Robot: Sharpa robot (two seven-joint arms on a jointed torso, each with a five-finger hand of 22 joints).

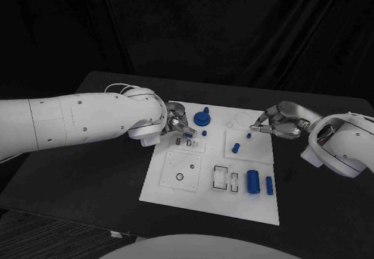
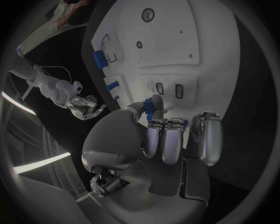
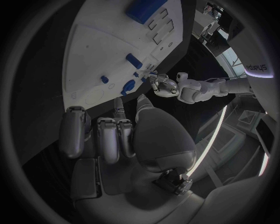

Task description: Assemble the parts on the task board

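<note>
My left silver hand [image 1: 175, 124] pinches what looks like a small blue part [image 2: 149, 105]; my right hand [image 1: 278, 125] hovers curled, apparently empty. On the white plastic task board [image 1: 172, 195] at frame centre, several blue pieces still lie loose beside open slots, so most assembly remains.

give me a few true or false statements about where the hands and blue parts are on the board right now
1. The left hand is at the far left part of the task board. True.
2. The left hand holds nothing. False: the left wrist view shows a small blue part pinched between its fingers.
3. The large blue cylinder lies near the board's near right corner. True.
4. The right hand rests on the large blue cylinder. False: it is at the board's far right edge, well away from the cylinder.
5. A round blue part stands on the far part of the board, beside the left hand. True.
</note>
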